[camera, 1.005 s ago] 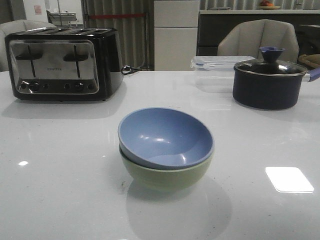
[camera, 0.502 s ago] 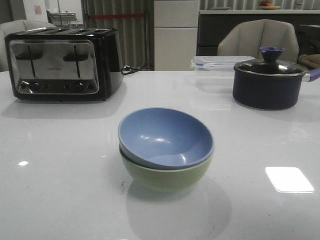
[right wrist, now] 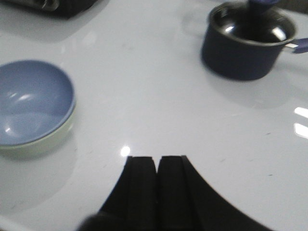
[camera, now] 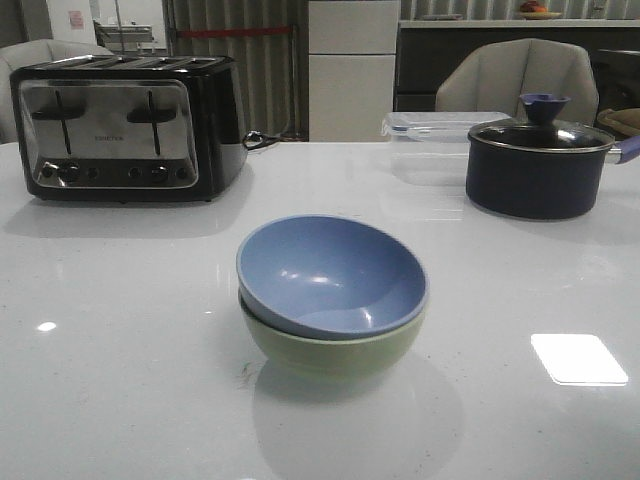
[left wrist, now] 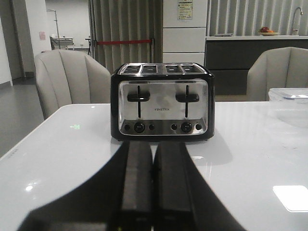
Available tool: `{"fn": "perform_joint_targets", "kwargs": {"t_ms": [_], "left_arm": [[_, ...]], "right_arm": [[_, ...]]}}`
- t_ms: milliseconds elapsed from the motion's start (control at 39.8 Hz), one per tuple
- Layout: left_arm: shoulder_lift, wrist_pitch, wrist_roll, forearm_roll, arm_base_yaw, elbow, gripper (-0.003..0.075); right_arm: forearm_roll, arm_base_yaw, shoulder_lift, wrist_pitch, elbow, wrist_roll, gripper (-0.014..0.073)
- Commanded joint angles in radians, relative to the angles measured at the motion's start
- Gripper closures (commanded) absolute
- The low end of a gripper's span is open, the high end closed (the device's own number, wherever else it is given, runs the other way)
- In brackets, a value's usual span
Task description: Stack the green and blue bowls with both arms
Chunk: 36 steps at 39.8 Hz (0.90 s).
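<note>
Front view, blue bowl [camera: 325, 275] nested in green bowl [camera: 330, 350], mid-table [camera: 120, 330]

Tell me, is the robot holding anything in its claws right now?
No, nothing is held. The left claw and right claw are both shut on nothing. The matte blue bowl sits nested in the pale green bowl, untouched.

Pale upholstered chairs [camera: 520, 75] are standing behind the glossy white surface [camera: 120, 330], which is catching a bright rectangular patch of light [camera: 578, 358]. Beyond them, grey ribbed curtains [left wrist: 122, 33] are hanging beside a white pillar [camera: 352, 65], with a red barrier tape [left wrist: 124, 42] stretching across. A dark counter [left wrist: 250, 57] is running along the back wall, carrying a fruit plate [left wrist: 268, 32] and a tap [left wrist: 297, 17].
</note>
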Motion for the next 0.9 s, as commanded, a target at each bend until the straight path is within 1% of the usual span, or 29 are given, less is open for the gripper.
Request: {"fn": "perform_joint_targets", "kwargs": {"t_ms": [0,126,251,377,754,879], "left_arm": [[-0.020,-0.092,0.000,-0.005,-0.007,0.004,0.0627],[-0.020,-0.092,0.000,-0.005,-0.007,0.004,0.0627],[-0.020,-0.092,0.000,-0.005,-0.007,0.004,0.0627],[-0.020,-0.092,0.000,-0.005,-0.007,0.004,0.0627],[-0.020,-0.092,0.000,-0.005,-0.007,0.004,0.0627],[-0.020,-0.092,0.000,-0.005,-0.007,0.004,0.0627]], "right_arm": [[-0.006,-0.089,-0.128,-0.213,0.079,-0.003,0.0540],[-0.006,-0.169,-0.251,-0.302,0.194,-0.003,0.0540],[-0.005,-0.209,-0.329,-0.327,0.272,-0.003,0.0540],[-0.005,-0.208,-0.388,-0.328,0.320,-0.003,0.0540],[-0.005,-0.193,-0.387,-0.327,0.319,-0.003,0.0540],[-0.001,-0.193,-0.387,-0.348,0.319,-0.003,0.0540]]}}
